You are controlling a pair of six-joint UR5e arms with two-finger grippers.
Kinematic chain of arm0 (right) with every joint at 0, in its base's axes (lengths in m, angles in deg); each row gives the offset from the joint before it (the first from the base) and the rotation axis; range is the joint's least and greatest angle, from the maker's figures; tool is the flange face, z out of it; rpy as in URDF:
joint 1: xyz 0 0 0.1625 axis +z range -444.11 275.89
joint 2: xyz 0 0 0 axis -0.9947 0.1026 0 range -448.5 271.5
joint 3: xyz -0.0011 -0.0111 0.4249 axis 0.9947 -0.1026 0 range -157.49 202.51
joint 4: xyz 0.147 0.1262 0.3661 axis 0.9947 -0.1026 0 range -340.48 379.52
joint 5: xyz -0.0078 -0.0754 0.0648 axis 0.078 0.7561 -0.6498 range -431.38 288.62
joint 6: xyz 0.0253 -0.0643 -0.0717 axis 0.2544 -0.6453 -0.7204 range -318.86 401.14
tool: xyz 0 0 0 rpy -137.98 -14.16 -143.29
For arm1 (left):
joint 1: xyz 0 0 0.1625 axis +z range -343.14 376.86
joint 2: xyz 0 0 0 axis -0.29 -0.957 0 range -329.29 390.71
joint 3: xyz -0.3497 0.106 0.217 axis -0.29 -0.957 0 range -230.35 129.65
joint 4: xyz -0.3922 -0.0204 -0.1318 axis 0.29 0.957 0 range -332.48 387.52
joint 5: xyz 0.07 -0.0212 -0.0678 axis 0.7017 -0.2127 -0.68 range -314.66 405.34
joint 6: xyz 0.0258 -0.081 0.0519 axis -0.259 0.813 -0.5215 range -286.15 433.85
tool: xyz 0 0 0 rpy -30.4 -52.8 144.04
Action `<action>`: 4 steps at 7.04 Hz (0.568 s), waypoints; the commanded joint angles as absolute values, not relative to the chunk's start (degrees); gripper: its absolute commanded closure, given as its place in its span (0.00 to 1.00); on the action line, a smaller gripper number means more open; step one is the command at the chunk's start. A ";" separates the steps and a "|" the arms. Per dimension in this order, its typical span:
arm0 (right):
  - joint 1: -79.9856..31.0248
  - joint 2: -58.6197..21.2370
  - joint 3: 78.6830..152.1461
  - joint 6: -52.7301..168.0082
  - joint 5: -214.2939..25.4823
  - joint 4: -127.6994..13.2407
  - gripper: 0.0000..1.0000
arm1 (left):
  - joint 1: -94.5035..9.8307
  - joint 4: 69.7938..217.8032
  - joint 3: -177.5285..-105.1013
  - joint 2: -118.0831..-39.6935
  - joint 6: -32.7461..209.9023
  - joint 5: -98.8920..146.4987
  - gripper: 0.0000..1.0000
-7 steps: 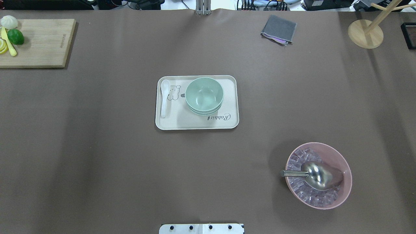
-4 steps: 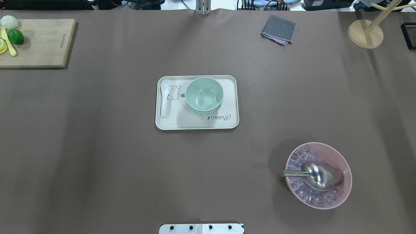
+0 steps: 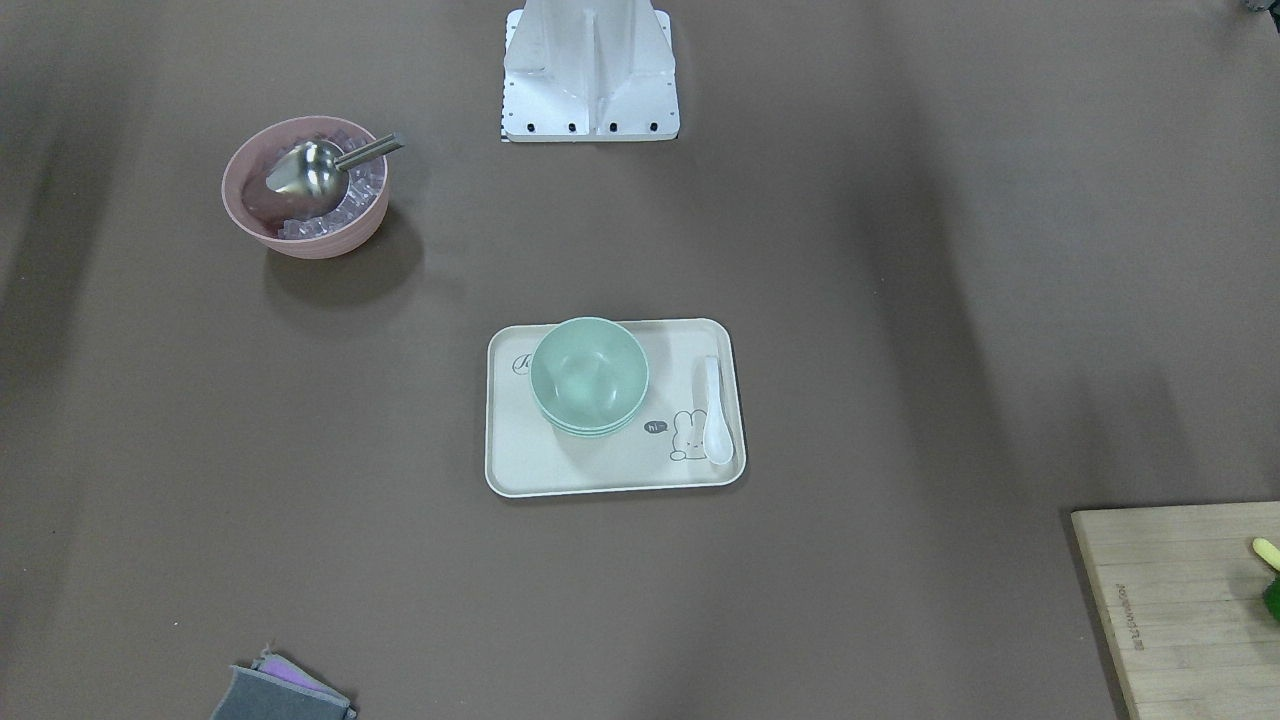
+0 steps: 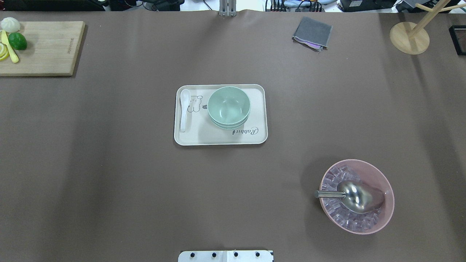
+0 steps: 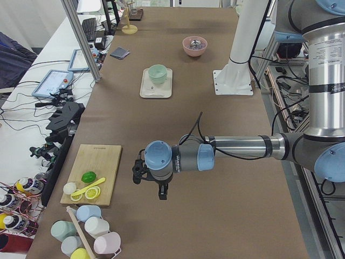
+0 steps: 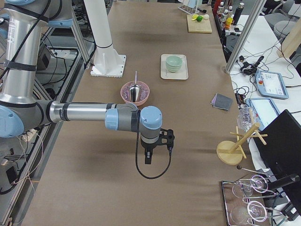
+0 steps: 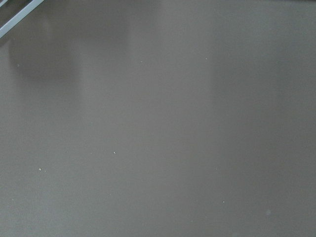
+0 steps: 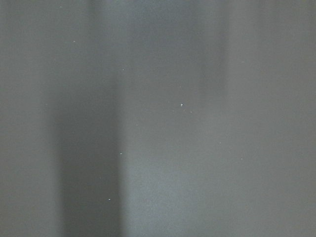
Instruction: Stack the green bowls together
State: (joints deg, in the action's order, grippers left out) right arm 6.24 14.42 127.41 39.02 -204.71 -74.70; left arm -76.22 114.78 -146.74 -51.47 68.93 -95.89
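The pale mint-green bowls (image 4: 229, 106) sit nested in one stack on a cream tray (image 4: 255, 136) at the table's middle. The stack also shows in the front-facing view (image 3: 589, 377), the left view (image 5: 157, 72) and the right view (image 6: 173, 62). My left gripper (image 5: 161, 192) shows only in the left side view, far from the tray near the cutting board. My right gripper (image 6: 148, 157) shows only in the right side view, far from the tray past the pink bowl. I cannot tell whether either is open or shut. Both wrist views show only bare brown table.
A white spoon (image 4: 184, 109) lies on the tray's left side. A pink bowl (image 4: 378, 174) with ice and a metal scoop (image 4: 349, 194) stands at the front right. A cutting board (image 4: 47, 47) with fruit, a grey cloth (image 4: 312, 32) and a wooden stand (image 4: 409, 37) lie at the back.
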 commanded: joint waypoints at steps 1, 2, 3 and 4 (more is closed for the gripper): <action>6.24 14.42 127.45 39.03 -204.71 -74.61 0.00 | -76.22 114.79 -146.67 -51.38 68.93 -95.82 0.01; 6.24 14.42 127.45 39.03 -204.71 -74.61 0.00 | -76.22 114.79 -146.67 -51.38 68.93 -95.82 0.01; 6.24 14.42 127.45 38.94 -204.71 -74.44 0.00 | -76.22 114.79 -146.67 -51.30 68.93 -95.82 0.01; 6.24 14.42 127.45 39.03 -204.63 -74.52 0.00 | -76.30 114.79 -147.28 -51.30 69.01 -95.90 0.01</action>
State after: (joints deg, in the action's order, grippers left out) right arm 6.24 14.42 127.45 38.99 -204.70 -74.52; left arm -76.24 114.79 -146.80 -51.33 68.94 -95.83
